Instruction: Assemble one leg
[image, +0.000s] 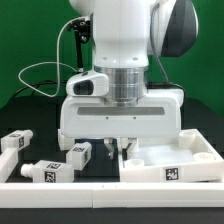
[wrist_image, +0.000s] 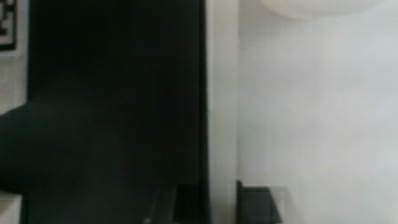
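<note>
Three small white legs with tag markers lie on the black table at the exterior view's left: one (image: 15, 142) far left, one (image: 46, 170) near the front, one (image: 79, 154) closest to the gripper. My gripper (image: 117, 146) hangs down at the left rim of the large white tray-shaped part (image: 165, 152). In the wrist view the dark fingertips (wrist_image: 260, 206) straddle that part's white rim (wrist_image: 221, 120), one on each side, and the gripper (wrist_image: 222, 206) is closed on it. No leg is held.
A low white bar (image: 60, 188) runs along the table's front edge. Black cables (image: 40, 75) hang behind the arm at the exterior view's left. A round pale spot (wrist_image: 313, 6) shows on the tray-shaped part's inner face.
</note>
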